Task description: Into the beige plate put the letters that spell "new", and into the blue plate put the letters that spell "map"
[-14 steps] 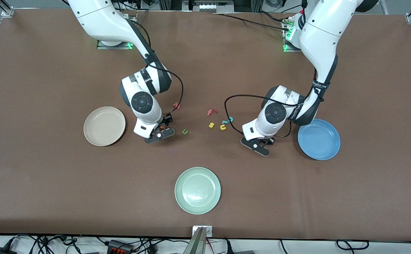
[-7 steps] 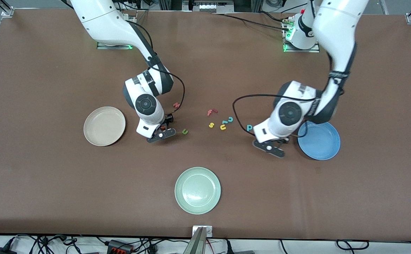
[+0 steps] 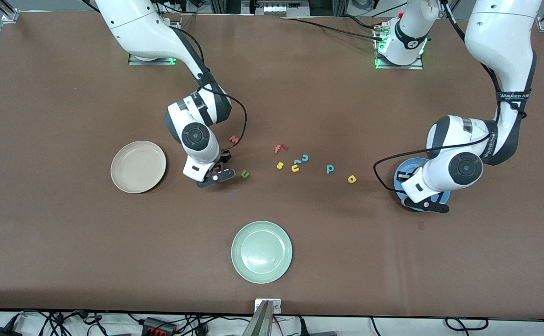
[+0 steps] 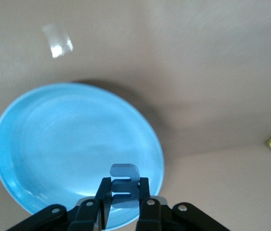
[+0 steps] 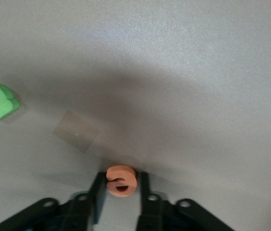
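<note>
My left gripper hangs over the blue plate, shut on the blue m, which shows above the plate's rim in the left wrist view. Down at the table between the beige plate and the green n, my right gripper is shut on the orange e. The pinkish-red w lies farther from the front camera. The teal p and yellow a lie on the table toward the blue plate. Both plates hold nothing.
A red f, yellow s, yellow u and teal c lie clustered mid-table. A pale green plate sits nearer the front camera.
My left arm has carried the blue m from near the letter cluster to over the blue plate, uncovering the p and a. My right gripper has closed on the orange e.
</note>
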{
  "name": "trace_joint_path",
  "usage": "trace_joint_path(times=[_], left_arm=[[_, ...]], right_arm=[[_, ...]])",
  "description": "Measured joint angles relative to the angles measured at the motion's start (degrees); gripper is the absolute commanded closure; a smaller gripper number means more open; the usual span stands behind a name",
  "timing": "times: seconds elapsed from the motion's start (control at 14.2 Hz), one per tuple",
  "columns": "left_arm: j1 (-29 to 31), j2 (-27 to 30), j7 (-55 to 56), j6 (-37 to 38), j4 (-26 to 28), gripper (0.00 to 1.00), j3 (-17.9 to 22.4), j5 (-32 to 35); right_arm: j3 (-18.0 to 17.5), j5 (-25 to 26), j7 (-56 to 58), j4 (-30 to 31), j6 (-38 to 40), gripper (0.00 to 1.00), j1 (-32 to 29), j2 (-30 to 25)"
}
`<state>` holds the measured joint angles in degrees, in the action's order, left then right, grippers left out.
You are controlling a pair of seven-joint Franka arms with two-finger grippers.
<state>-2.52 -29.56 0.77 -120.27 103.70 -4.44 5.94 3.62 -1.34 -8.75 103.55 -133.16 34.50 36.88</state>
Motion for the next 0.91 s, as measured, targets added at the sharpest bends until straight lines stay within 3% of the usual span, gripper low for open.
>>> trace_joint_path(times=[0.07, 0.14, 0.21, 0.28, 0.35, 0.56, 0.77, 0.91], left_arm=[[0.31, -0.14, 0.00, -0.70, 0.98, 0.91, -0.01, 0.00], [0.42, -0.20, 0.03, -2.31, 2.33, 0.81, -0.01, 0.00], [0.49, -0.23, 0.09, -4.42, 3.92, 0.60, -0.02, 0.00], [0.62, -0.25, 0.18, -6.27, 5.40, 0.08, -0.02, 0.00], [0.77, -0.26, 0.21, -7.26, 6.34, 0.00, -0.02, 0.00], [0.87, 0.10, 0.19, -7.62, 6.29, 0.00, -0.37, 0.00], [0.55, 1.90, 1.31, -4.29, 4.27, 0.00, -2.46, 0.00], [0.12, 2.90, 8.37, -2.88, 3.38, 0.00, -5.79, 0.00]], right_arm=[[0.00, 0.00, 0.01, 0.00, 0.00, 0.89, 0.00, 0.00], [0.01, 0.00, 0.05, -0.01, 0.00, 0.89, 0.00, 0.00], [0.02, 0.01, 0.13, -0.02, 0.00, 0.89, 0.00, 0.00], [0.10, 0.02, 0.22, -0.05, 0.00, 0.89, 0.00, -0.02], [0.39, 0.02, 0.40, -0.16, 0.01, 0.89, -0.09, -0.13], [1.79, 0.03, 0.71, -0.72, 3.50, 0.89, -2.43, -2.13], [2.56, 0.06, 5.88, -0.94, 10.98, 0.88, -10.66, -5.04], [2.61, 0.07, 8.95, -0.95, 15.63, 0.87, -16.26, -6.71]])
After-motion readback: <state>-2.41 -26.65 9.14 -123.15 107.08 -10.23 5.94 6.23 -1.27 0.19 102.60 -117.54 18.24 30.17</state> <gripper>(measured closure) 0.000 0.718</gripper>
